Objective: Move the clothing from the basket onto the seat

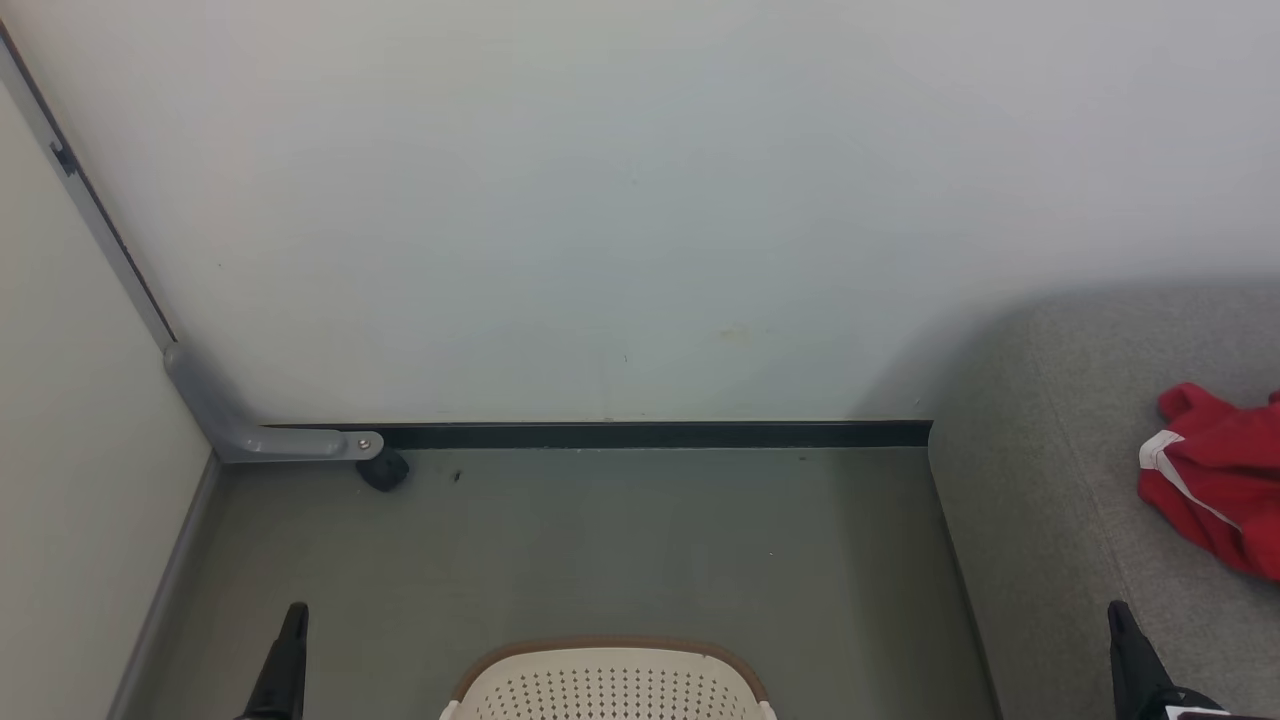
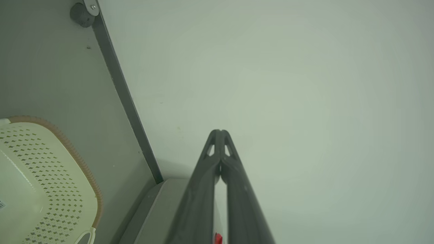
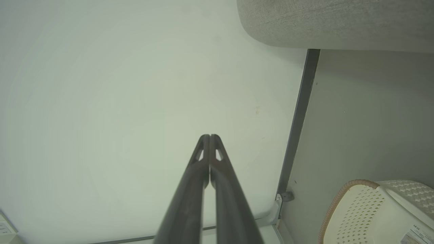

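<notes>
Head view: the clothing (image 1: 1215, 490) lay crumpled on the seat (image 1: 1050, 480) at the picture's right edge, well apart from the basket (image 1: 610, 690), which stood on the floor (image 1: 640, 540) at bottom centre. The left tool (image 1: 297, 612) rose at lower left. The right tool (image 1: 1118, 612) rose at lower right, in front of the seat. Each showed as a single dark point, jaws together, holding nothing. The red cloth looked light, limp and not slippery. A pinch on a raised fold or on the white band would likely carry it, though it would drape and trail. Open floor ran from the basket to the skirting (image 1: 650, 434) and the wall (image 1: 640, 200). The seat's rounded corner bounded that room on the right, and a grey bracket (image 1: 260, 440) sat far left.

Left wrist view: the left tool (image 2: 220, 132) had its fingers pressed together and pointed at bare wall. The basket (image 2: 44, 176) sat at lower left, and the part of its inside on show held no red. A red fleck showed low between the fingers, too small to name.

Right wrist view: the right tool (image 3: 210, 136) was likewise closed and empty. The seat (image 3: 339, 23) crossed the top right. The basket (image 3: 366, 210) stood at lower right, and its brown rim would be the edge to clear on any reach inside.
</notes>
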Tool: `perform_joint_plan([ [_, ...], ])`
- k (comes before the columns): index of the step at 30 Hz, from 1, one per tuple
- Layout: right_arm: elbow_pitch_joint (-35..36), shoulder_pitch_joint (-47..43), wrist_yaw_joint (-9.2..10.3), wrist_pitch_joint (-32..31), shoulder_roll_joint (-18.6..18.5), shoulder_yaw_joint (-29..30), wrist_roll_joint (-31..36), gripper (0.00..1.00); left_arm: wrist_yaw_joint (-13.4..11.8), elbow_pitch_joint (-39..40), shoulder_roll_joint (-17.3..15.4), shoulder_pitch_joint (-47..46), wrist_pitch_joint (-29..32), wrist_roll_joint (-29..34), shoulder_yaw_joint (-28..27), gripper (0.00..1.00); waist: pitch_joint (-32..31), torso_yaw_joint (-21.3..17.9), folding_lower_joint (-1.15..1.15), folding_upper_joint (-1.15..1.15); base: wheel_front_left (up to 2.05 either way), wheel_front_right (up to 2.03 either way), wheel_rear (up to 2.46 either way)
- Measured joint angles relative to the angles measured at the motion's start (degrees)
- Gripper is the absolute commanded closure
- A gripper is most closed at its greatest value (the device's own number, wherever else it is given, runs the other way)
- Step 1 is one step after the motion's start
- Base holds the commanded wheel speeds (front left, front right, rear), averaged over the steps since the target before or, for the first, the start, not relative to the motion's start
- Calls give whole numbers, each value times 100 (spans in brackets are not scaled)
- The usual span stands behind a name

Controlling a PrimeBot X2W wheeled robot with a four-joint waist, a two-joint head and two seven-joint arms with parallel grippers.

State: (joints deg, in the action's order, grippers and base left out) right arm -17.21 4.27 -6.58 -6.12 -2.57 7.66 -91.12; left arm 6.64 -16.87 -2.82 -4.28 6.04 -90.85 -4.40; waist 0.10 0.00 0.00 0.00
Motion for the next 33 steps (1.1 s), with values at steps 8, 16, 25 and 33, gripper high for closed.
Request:
perform_joint_plan([
  [8, -4, 18, 0, -37, 10, 14, -20, 100, 0, -14, 15, -1, 0, -94, -23, 100, 0, 0, 0, 0, 0, 0, 0],
  [16, -4, 18, 0, -37, 10, 14, -20, 100, 0, -16, 16, -1, 0, -94, -24, 100, 0, 0, 0, 0, 0, 0, 0],
  [25, -4, 18, 0, -37, 10, 14, -21, 100, 0, -18, 16, -1, 0, -94, -24, 100, 0, 0, 0, 0, 0, 0, 0],
  [33, -4, 18, -1, -37, 10, 14, -21, 100, 0, -19, 16, -1, 0, -94, -25, 100, 0, 0, 0, 0, 0, 0, 0],
])
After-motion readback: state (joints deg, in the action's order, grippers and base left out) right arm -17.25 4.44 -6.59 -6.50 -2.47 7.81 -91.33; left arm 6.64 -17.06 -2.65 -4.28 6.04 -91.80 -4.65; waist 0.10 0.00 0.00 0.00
